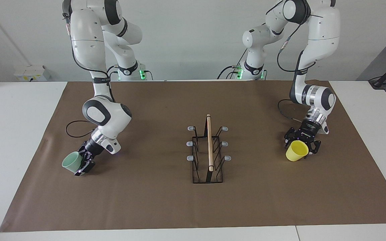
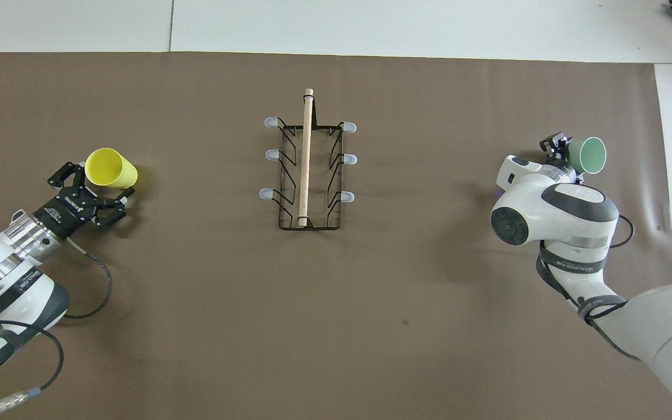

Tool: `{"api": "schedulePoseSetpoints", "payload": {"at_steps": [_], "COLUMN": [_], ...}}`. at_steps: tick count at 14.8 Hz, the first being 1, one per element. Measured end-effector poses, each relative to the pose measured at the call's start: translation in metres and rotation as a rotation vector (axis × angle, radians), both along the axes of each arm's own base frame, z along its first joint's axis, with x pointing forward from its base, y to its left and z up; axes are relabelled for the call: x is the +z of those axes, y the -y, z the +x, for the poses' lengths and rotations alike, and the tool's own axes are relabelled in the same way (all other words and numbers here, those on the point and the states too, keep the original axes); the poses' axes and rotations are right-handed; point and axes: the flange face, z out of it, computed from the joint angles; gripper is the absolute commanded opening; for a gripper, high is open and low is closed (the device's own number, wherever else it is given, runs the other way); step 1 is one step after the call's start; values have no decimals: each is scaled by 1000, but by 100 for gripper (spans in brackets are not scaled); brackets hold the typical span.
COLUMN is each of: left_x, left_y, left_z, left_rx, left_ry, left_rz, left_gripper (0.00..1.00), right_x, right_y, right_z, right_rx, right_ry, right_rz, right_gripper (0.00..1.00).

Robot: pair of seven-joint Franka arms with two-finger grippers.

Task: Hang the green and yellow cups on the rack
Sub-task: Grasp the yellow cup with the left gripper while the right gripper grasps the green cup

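The black wire rack (image 1: 209, 147) with its wooden rod and grey-tipped prongs stands in the middle of the mat; it also shows in the overhead view (image 2: 307, 163). All prongs are bare. My left gripper (image 1: 301, 144) is low over the mat toward the left arm's end, open at the tilted yellow cup (image 1: 296, 151), which also shows from above (image 2: 111, 168). My right gripper (image 1: 83, 164) is low over the mat toward the right arm's end, closing on the tilted mint green cup (image 1: 71, 163), seen from above with its mouth showing (image 2: 588, 154).
A brown mat (image 1: 146, 201) covers most of the white table (image 1: 15, 134). Loose cables hang by each wrist, one by the right arm (image 1: 75, 129) and one by the left arm (image 1: 288, 112). Wide bare mat lies between each cup and the rack.
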Motion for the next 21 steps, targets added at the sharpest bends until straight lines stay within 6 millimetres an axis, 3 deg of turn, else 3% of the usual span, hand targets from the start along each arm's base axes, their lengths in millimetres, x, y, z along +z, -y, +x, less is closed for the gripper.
{"api": "schedulePoseSetpoints", "payload": {"at_steps": [1,3,5,6,7,8,12,16,18,21], "left_x": [-1,-3,-3,-2,-3,-3,-2,11,29,67], "left_y": [2,7,12,13,13,14,23,17,12,25], "left_z": [0,2,3,4,4,4,9,22,37,60], "left_rx": [2,9,10,18,27,34,30,-45,-101,-222], "left_ry": [2,2,5,6,6,7,47,102,80,62], "left_rz": [1,9,8,8,10,10,57,179,264,374], "left_gripper": [100,98,79,58,27,2,0,0,0,0], "right_x": [0,2,8,14,21,29,57,87,107,131], "right_y": [2,5,4,6,9,12,16,11,7,-14], "right_z": [0,1,2,3,4,5,8,9,9,3], "right_rx": [-3,-6,-9,-28,-54,-75,-128,-182,-210,-304], "right_ry": [1,4,15,24,23,13,-14,-50,-63,-93], "right_rz": [0,2,9,30,66,99,194,309,386,492], "right_gripper": [0,0,0,0,0,0,0,0,0,0]}}
